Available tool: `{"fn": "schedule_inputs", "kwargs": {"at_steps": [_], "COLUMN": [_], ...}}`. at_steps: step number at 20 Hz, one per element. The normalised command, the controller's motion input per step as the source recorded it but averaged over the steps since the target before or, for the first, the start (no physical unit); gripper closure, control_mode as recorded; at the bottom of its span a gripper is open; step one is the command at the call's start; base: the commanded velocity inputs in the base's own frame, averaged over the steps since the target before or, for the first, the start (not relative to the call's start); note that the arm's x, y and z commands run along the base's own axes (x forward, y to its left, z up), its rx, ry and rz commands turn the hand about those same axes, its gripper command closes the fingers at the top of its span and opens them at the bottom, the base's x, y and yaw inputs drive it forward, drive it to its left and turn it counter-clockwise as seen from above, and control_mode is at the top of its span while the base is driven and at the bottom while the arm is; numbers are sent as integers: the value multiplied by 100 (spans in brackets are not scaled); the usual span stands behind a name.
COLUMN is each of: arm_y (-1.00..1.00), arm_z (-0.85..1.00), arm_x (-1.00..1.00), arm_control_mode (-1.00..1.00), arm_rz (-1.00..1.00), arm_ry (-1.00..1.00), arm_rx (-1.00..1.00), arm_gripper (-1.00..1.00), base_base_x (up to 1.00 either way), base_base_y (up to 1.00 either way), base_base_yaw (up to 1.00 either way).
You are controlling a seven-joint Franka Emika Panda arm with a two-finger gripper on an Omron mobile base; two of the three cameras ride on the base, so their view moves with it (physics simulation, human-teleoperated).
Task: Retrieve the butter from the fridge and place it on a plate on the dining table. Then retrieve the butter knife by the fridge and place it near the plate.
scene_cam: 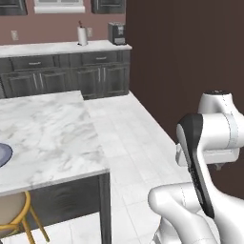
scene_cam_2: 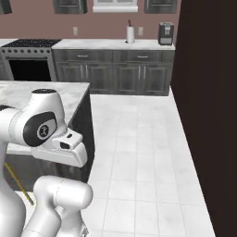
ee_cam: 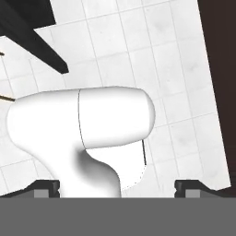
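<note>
Tool [ee_cam: 114, 186] with tips spread wide apart at the hand view's bottom corners, clamped on nothing, aimed at floor tiles. Plate [scene_cam: 4, 155] — cut off by the frame — at the marble surface's [scene_cam: 47, 128] left edge.

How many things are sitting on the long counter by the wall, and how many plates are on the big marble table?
White paper towel roll on the wall counter: 1
Dark boxy coffee machine on the wall counter: 1
Round bluish-grey plate at the edge of the white marble dining table: 1
Total: 3
</note>
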Motion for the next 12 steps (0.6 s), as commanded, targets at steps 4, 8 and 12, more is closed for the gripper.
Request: {"fn": "schedule_inputs", "kwargs": {"at_steps": [4,8,12], "arm_y": [0,0,0], "arm_z": [0,0,0], "arm_x": [0,0,0], "arm_control_mode": [100,100,100], "arm_rz": [0,0,0], "arm_ry": [0,0,0], "arm_rx": [0,0,0], "arm_gripper": [-100,-100,-100], "base_base_x": [0,15,74], "base_base_y": [-89,-76,-39], "base_base_yaw": [0,4,19]}}
